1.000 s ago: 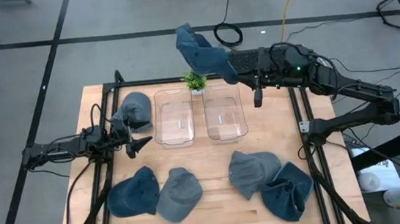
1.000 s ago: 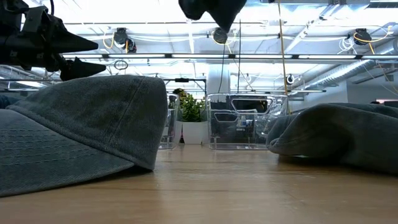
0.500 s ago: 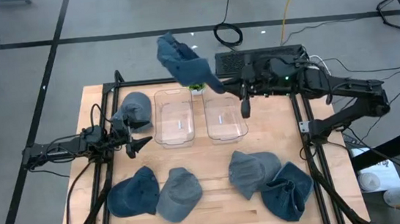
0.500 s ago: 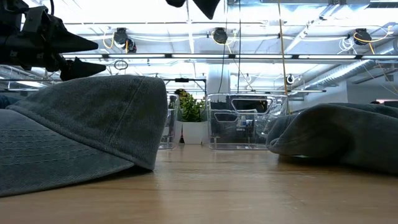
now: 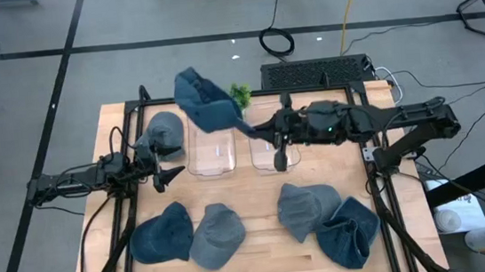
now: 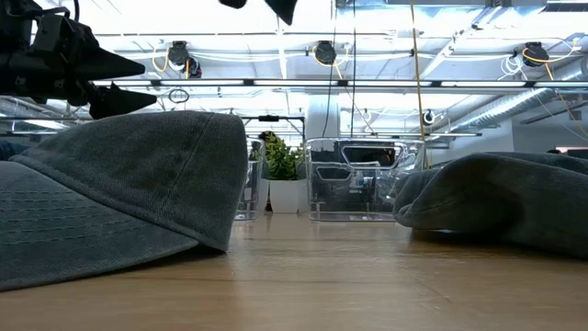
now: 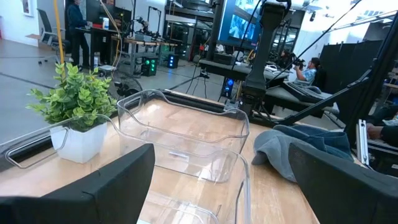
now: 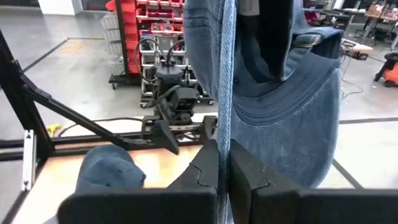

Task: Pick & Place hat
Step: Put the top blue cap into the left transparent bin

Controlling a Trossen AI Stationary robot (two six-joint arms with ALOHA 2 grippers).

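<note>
The right pincer [image 5: 253, 129] is closed on a blue denim hat [image 5: 207, 100], gripping an edge of the fabric between its fingers [image 8: 205, 165], as the right wrist view shows; the hat hangs in the air above the far part of the left clear bin [image 5: 212, 148]. The pick thus appears complete and the carry under way; release remains to be done, probably into one of the two bins, both of which look empty. The right clear bin [image 5: 272, 147] stands just beside the left one. The left pincer [image 5: 168, 175] waits near the left edge of the counter [image 5: 254, 206], fingers spread and holding nothing.

Five more hats lie on the wooden counter: one [image 5: 164, 132] beside the left bin, four along the near side [image 5: 162, 235] [image 5: 217, 235] [image 5: 306, 208] [image 5: 350, 231]. A small potted plant [image 5: 239, 94] stands behind the bins. Around the counter: grey floor, cables, and a workshop with ceiling lights and people farther off.
</note>
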